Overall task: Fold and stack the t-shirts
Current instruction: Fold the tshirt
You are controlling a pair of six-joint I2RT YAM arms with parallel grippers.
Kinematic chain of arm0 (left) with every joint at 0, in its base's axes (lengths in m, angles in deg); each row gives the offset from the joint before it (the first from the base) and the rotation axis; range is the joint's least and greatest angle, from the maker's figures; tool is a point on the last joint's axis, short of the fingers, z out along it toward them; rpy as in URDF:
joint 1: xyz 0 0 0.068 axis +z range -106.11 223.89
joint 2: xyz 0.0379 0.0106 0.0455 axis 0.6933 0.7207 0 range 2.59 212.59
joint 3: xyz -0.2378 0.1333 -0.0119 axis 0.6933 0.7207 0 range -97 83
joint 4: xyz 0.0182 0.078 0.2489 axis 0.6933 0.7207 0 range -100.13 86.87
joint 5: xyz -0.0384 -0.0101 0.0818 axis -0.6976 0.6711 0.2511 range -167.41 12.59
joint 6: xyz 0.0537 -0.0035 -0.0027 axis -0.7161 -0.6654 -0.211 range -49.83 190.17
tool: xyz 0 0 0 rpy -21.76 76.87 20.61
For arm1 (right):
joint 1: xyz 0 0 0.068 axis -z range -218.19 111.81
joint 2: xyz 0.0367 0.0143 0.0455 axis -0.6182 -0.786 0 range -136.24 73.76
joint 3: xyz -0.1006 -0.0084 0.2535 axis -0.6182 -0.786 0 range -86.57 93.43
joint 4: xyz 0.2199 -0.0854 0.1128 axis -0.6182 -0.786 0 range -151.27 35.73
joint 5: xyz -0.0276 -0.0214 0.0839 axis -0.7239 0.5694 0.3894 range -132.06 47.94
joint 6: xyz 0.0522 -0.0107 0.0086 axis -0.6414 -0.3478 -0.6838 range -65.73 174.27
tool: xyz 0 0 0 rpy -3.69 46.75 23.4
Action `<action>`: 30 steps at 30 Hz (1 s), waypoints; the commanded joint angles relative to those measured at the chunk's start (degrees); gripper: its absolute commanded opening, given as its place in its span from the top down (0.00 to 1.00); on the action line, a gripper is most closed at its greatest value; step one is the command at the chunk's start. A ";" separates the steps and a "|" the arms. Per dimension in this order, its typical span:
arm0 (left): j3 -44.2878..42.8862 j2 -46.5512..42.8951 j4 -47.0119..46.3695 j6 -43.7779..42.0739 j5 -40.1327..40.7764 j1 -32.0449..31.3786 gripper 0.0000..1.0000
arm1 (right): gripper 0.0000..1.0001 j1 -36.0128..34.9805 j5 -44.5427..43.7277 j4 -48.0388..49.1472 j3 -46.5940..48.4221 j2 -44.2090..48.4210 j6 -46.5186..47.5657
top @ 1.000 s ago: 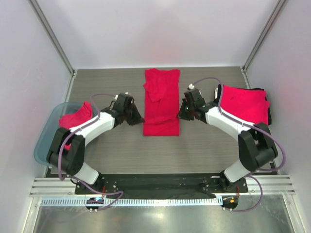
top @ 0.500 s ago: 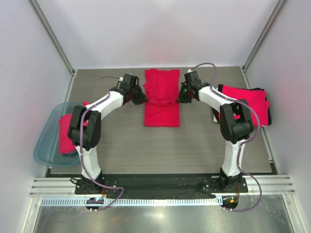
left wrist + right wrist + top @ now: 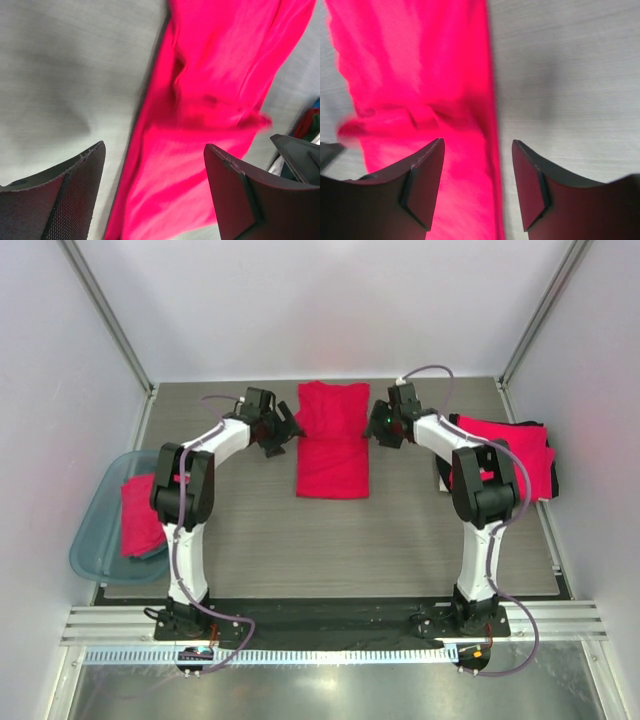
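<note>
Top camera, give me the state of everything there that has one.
Middle t-shirt: folded into a narrow strip, lying flat.
Right-side t-shirts: folded, piled.
Bin t-shirt: crumpled, unfolded, inside the teal bin.
Left gripper: open, empty.
Right gripper: open, empty.

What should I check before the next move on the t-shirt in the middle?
1. Left hand open, holding nothing: ok.
2. Right hand open, holding nothing: ok.
3. Middle t-shirt smooth: not ok, a rumpled ridge crosses it.
4. Its fold finished: cannot tell.
5. Folded stack at right, top uncovered: ok.
6. Teal bin emptied: not ok, red shirts lie inside.
</note>
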 commanded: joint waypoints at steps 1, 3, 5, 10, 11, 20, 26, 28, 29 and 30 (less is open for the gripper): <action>6.29 -9.99 -1.23 -2.29 -0.03 -0.30 0.20 | 0.37 -0.36 -0.34 6.07 -8.90 10.82 -0.62; 10.35 -14.98 -2.46 -2.03 -0.64 -1.35 0.20 | 0.38 -0.45 2.11 6.61 -14.68 14.18 -0.10; 16.06 -18.07 -3.61 -2.20 0.06 -3.01 0.21 | 0.39 -0.54 5.44 7.23 -18.74 18.40 -0.44; 24.59 -24.49 -5.10 -2.21 -0.12 -6.80 0.24 | 0.47 -0.80 14.07 12.24 -31.41 23.77 -2.20; 26.78 -25.03 -5.28 -2.20 -0.03 -8.02 0.26 | 0.48 -0.80 14.60 12.16 -32.46 24.29 -2.20; 34.09 -28.02 -6.07 -2.20 2.26 -9.61 0.31 | 0.48 -1.33 19.26 16.72 -43.01 25.88 -2.73; 35.77 -27.93 -7.12 -2.03 2.26 -9.61 0.33 | 0.50 -1.33 19.53 17.69 -42.85 23.86 -3.34; 35.77 -27.85 -7.04 -1.68 2.34 -9.44 0.34 | 0.51 -1.41 19.17 17.69 -41.97 22.20 -3.87; 35.77 -27.85 -6.86 -1.42 2.26 -9.35 0.36 | 0.54 -1.41 19.17 17.69 -41.62 21.75 -4.05; 35.85 -27.85 -6.78 -1.24 2.08 -9.18 0.37 | 0.56 -1.41 19.17 19.26 -41.53 21.14 -4.22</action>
